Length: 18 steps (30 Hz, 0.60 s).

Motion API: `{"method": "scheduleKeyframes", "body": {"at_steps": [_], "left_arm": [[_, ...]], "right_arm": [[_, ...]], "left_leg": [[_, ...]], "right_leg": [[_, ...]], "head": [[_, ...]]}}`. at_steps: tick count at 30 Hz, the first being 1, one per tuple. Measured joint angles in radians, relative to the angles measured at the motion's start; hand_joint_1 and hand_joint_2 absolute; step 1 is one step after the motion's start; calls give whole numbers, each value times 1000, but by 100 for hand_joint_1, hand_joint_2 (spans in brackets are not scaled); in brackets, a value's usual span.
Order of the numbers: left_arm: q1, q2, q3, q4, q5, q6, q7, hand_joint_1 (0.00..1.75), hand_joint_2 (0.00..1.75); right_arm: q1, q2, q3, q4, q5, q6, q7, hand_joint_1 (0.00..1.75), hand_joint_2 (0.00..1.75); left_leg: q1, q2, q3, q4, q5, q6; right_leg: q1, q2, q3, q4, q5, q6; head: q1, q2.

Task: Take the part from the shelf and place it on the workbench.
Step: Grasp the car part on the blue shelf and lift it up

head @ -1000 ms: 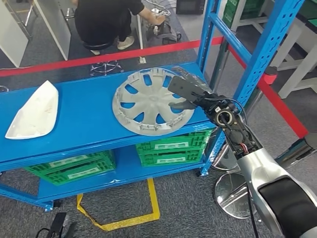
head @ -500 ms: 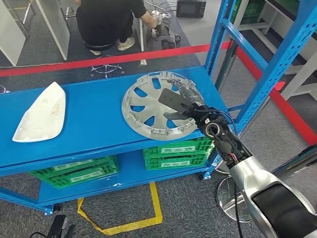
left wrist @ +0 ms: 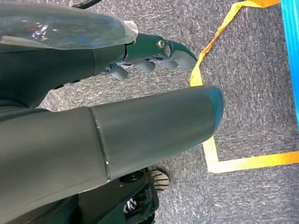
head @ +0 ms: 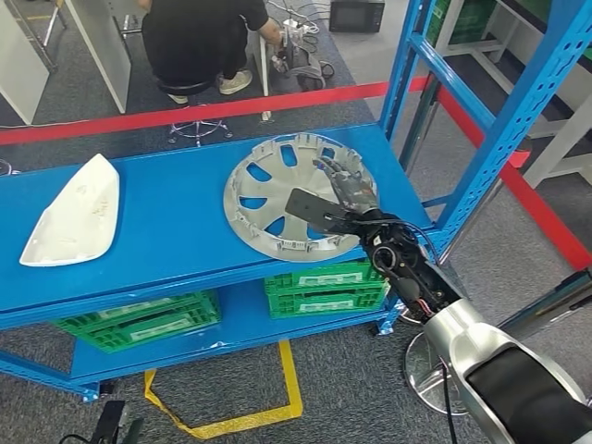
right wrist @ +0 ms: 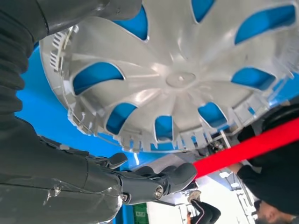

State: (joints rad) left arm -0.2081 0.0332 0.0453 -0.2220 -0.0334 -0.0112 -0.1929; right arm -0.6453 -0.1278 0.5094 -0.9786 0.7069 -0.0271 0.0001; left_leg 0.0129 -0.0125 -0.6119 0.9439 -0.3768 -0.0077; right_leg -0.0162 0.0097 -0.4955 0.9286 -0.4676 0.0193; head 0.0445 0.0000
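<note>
Currently early stage | wheel cover (head: 297, 196) lies flat on blue shelf (head: 167, 222), not yet lifted | right hand (head: 342, 199) spread over its 4 o'clock rim, fingers apart, grasp seemingly not closed | left hand (left wrist: 105, 140) hangs slack over floor | workbench placement remains.

right arm extended forward | right hand (head: 339, 196) fingers apart | left hand (left wrist: 148, 79) hanging, fingers apart

The right hand (head: 334, 192) now reaches further in over the silver wheel cover (head: 279, 190), its thumb nearer the hub than a second ago. The cover's near edge still lies close to the blue shelf (head: 167, 213) front as it did.
</note>
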Motion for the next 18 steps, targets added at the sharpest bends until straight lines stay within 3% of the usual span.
{"method": "scheduleKeyframes", "body": {"at_steps": [18], "left_arm": [[0,0,0,0,0,2,0,0,0]], "right_arm": [[11,42,52,41,37,11,14,0,175]], "left_leg": [[4,1,1,-2,1,-1]], "right_leg": [[1,0,-1,2,-1,-2]], "head": [[-9,0]]}}
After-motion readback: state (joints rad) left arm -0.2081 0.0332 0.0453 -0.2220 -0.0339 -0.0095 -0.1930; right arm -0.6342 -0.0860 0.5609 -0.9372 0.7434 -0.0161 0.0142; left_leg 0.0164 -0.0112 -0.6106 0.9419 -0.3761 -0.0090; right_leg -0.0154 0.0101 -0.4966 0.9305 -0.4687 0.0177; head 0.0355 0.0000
